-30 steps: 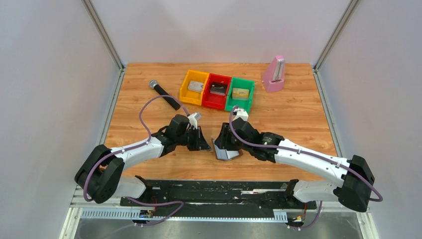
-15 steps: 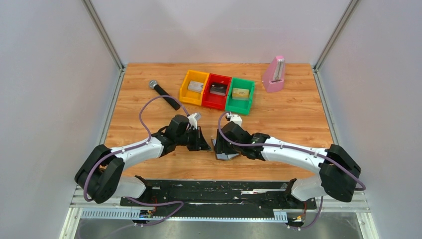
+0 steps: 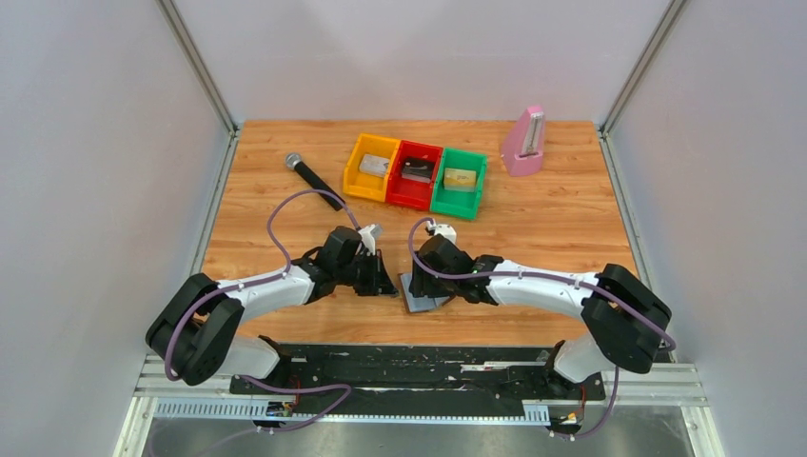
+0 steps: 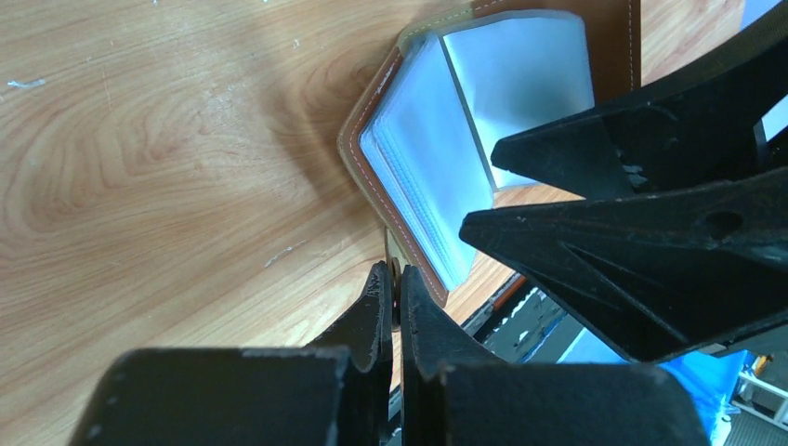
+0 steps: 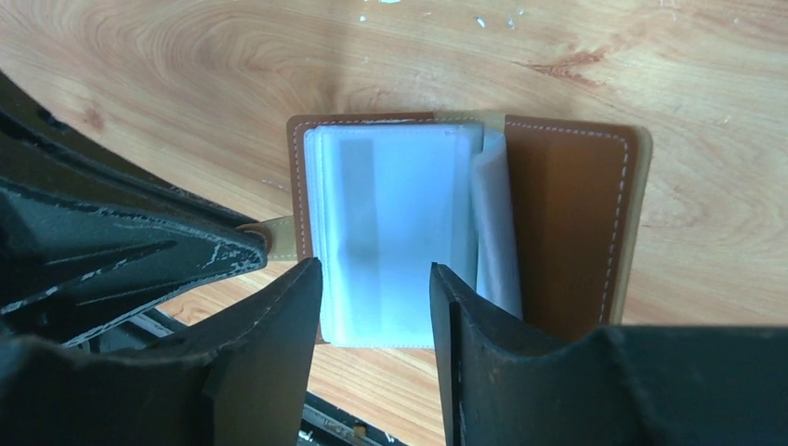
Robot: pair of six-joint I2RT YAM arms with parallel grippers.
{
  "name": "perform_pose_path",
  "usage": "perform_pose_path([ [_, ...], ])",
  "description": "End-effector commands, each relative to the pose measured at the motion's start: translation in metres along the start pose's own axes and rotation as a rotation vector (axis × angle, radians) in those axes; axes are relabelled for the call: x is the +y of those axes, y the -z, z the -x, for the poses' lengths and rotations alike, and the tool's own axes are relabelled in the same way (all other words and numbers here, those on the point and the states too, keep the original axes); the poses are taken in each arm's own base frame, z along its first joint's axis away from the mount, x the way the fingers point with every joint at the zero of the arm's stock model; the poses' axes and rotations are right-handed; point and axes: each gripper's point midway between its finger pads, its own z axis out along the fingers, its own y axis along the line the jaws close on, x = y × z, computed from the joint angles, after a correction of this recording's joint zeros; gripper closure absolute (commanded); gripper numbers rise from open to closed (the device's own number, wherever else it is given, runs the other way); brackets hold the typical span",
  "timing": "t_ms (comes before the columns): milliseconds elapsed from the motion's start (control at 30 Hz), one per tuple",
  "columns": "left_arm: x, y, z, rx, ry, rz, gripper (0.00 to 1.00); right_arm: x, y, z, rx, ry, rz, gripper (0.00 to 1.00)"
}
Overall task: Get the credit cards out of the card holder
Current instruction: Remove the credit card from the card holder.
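While the left gripper (image 4: 390, 281) is clamped tight on the short tan closure tab (image 5: 279, 239), the flat brown leather card holder with white stitching (image 5: 567, 223) lies open on the wood-grain table (image 5: 186, 56). In the right wrist view that tab sits at the holder's 9 o'clock edge. From above, the holder is at 6 o'clock of the tabletop, between the two arms.

The right gripper (image 5: 374, 274) hangs over it with jaws parted and nothing in them. Seen from its own wrist, it straddles the 6 o'clock end of the stack of frosted clear plastic sleeves (image 5: 390, 204).

As I judge it, the step is to find a card's edge. The left pinch should pin the holder flat. The right should go in low, slide one finger under a single sleeve rather than the whole stack, and close gently.

Whether any sleeve holds a card I cannot tell: the plastic is cloudy and shows only a faint darker band. From the left wrist, the right fingers cover the holder toward 4 o'clock. From above, the right gripper hides part of it.
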Motion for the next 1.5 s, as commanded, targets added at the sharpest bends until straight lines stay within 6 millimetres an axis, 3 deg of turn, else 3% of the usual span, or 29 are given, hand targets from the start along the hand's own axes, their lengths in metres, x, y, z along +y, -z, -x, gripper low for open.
perform_pose_path([
  [0, -0.001, -0.002, 0.005, -0.02, -0.036, -0.01, 1.0, 0.002, -0.009, 0.005, -0.022, 0.011, 0.019, 0.5],
  [500, -0.002, 0.001, 0.006, -0.027, -0.048, -0.004, 1.0, 0.001, -0.015, -0.002, 0.003, 0.009, 0.028, 0.43],
  [633, -0.002, 0.001, 0.006, -0.028, -0.048, -0.005, 1.0, 0.002, -0.015, -0.003, 0.007, 0.012, 0.028, 0.35],
  [967, -0.004, 0.003, 0.006, -0.03, -0.048, -0.008, 1.0, -0.009, -0.017, -0.005, 0.002, 0.028, -0.05, 0.41],
  [1267, -0.006, 0.003, 0.007, -0.032, -0.049, -0.015, 1.0, -0.007, -0.021, -0.008, 0.007, 0.046, -0.074, 0.38],
  [1467, -0.004, 0.003, 0.006, -0.03, -0.051, -0.009, 1.0, -0.015, -0.02, -0.007, 0.0, 0.05, -0.124, 0.43],
])
